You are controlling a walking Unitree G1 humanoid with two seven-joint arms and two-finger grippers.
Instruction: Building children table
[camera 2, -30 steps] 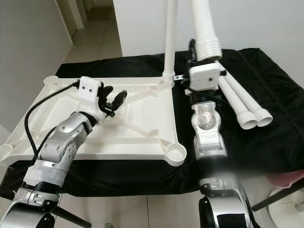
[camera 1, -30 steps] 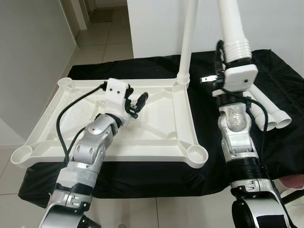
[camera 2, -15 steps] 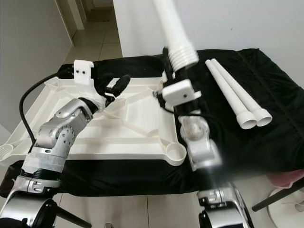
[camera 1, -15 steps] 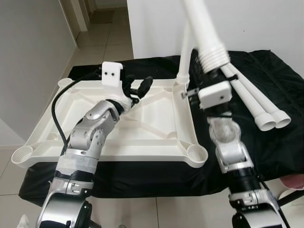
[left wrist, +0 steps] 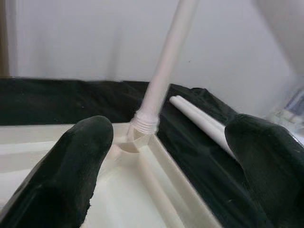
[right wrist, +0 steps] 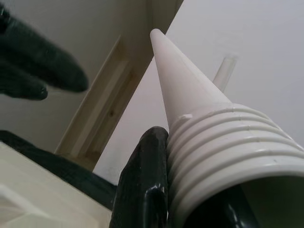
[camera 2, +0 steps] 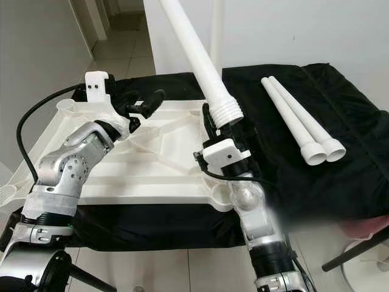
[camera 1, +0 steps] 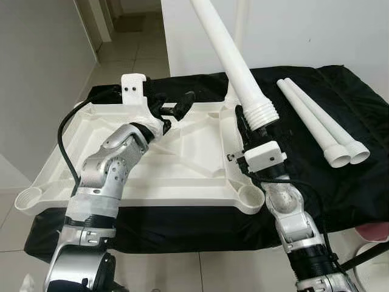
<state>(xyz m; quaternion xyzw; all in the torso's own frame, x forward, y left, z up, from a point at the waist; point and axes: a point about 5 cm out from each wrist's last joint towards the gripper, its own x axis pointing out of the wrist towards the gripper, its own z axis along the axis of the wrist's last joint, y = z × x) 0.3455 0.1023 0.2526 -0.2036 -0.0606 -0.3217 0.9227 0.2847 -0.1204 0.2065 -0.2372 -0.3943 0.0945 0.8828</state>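
The white table top [camera 1: 182,176] lies upside down on a black cloth, with round sockets at its corners. One white leg [camera 1: 244,18] stands upright in the far right socket, also seen as the leg [left wrist: 164,71] between my left fingers. My right gripper [camera 1: 254,129] is shut on the ribbed end of a second leg [camera 1: 234,67], which leans up and to the left just above the near right socket [camera 1: 251,196]. In the right wrist view a black finger [right wrist: 142,185] presses against that leg [right wrist: 204,128]. My left gripper [camera 1: 172,108] hovers open over the far part of the table top.
Two spare legs [camera 1: 316,125] lie side by side on the black cloth [camera 1: 340,188] at the right. A white wall rises behind the table. Tiled floor and a hallway lie to the left. A pink object [camera 1: 374,231] sits at the lower right.
My right arm has lowered and swung left, tilting the held leg from upright and bringing its ribbed end over the near right socket. My left gripper has risen toward the far edge.
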